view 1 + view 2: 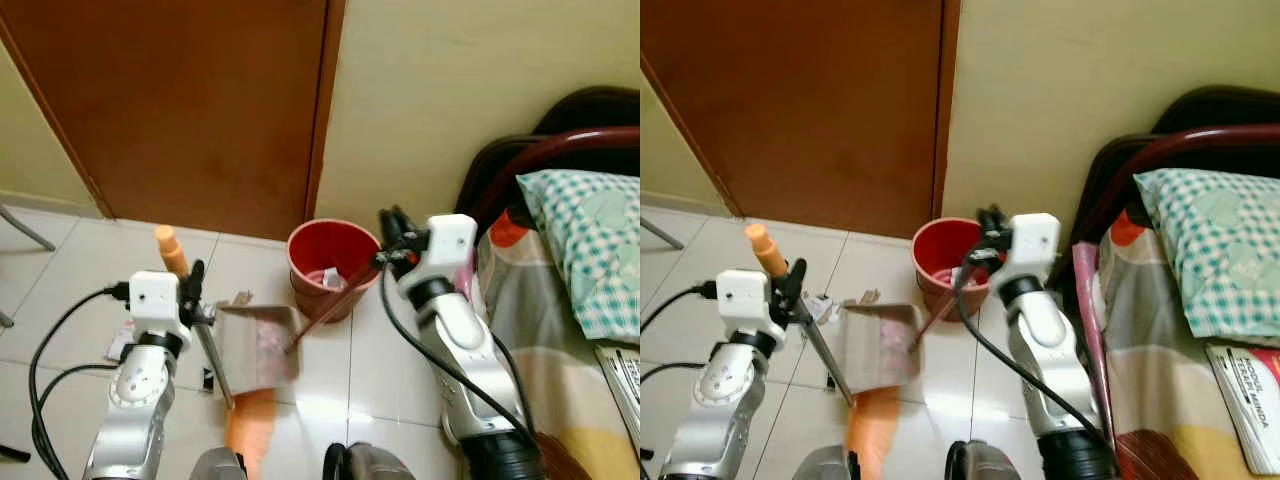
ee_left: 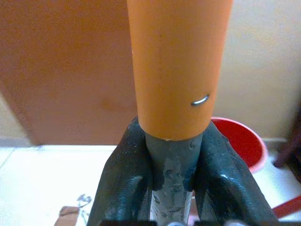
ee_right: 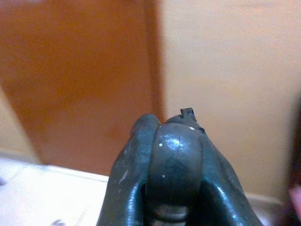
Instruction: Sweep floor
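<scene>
My left gripper is shut on the grey rod of a broom handle, just below its orange grip. The grey dustpan lies tilted on the white tiles with pinkish debris in it. My right gripper hovers beside the red bucket, shut on the top end of a thin reddish-brown dustpan handle. That stick slants down across the bucket's front to the dustpan. The wrist view shows the right fingers closed around the stick's dark rounded end.
The bucket stands against the cream wall next to a brown door. A bed with a checked pillow and dark red frame borders my right arm. Paper scraps lie left of the dustpan. A metal leg shows far left.
</scene>
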`<state>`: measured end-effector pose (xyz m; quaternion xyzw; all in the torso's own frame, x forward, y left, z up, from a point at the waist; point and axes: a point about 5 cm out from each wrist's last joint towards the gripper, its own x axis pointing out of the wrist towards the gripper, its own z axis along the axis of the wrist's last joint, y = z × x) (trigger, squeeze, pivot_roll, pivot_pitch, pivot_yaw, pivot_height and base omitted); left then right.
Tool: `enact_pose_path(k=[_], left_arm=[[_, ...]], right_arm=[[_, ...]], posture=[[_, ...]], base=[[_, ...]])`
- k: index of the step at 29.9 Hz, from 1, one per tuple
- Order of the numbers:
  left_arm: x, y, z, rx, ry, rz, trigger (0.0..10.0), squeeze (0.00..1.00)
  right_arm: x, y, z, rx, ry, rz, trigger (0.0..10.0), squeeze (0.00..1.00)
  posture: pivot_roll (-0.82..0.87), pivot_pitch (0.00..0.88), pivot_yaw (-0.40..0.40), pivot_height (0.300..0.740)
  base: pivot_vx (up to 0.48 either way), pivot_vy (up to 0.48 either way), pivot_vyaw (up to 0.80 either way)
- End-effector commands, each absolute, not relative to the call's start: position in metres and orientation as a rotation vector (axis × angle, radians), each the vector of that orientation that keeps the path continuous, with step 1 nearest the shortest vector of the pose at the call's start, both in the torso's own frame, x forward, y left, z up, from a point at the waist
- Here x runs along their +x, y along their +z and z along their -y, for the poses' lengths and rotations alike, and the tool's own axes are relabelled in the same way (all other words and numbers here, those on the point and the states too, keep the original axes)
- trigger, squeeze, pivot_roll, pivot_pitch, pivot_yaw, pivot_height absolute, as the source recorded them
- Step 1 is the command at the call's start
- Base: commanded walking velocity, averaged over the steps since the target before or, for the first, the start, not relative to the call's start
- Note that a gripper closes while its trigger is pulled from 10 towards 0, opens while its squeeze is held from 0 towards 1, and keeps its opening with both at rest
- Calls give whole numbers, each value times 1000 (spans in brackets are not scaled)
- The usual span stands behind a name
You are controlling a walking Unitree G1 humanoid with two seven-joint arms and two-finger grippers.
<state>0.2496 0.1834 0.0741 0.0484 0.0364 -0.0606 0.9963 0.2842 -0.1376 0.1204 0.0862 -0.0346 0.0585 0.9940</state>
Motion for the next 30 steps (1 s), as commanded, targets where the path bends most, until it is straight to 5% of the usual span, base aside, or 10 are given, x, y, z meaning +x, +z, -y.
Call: enact_pose_path(k=[1, 8, 30], left_arm=[[241, 62, -180, 175, -179, -141, 10000, 0], [241, 67, -174, 150, -208, -121, 10000, 0], [240, 70, -168, 160, -241, -112, 10000, 0]], right_arm=[[279, 108, 158, 152, 42, 12, 10000, 0], [270, 95, 183, 130, -34, -27, 10000, 0], [274, 78, 190, 106, -112, -80, 10000, 0]], posture=[[-12, 107, -45, 740], [-7, 107, -44, 740], [13, 76, -42, 740]], base=[[0, 0, 0], [0, 0, 0], [0, 0, 0]])
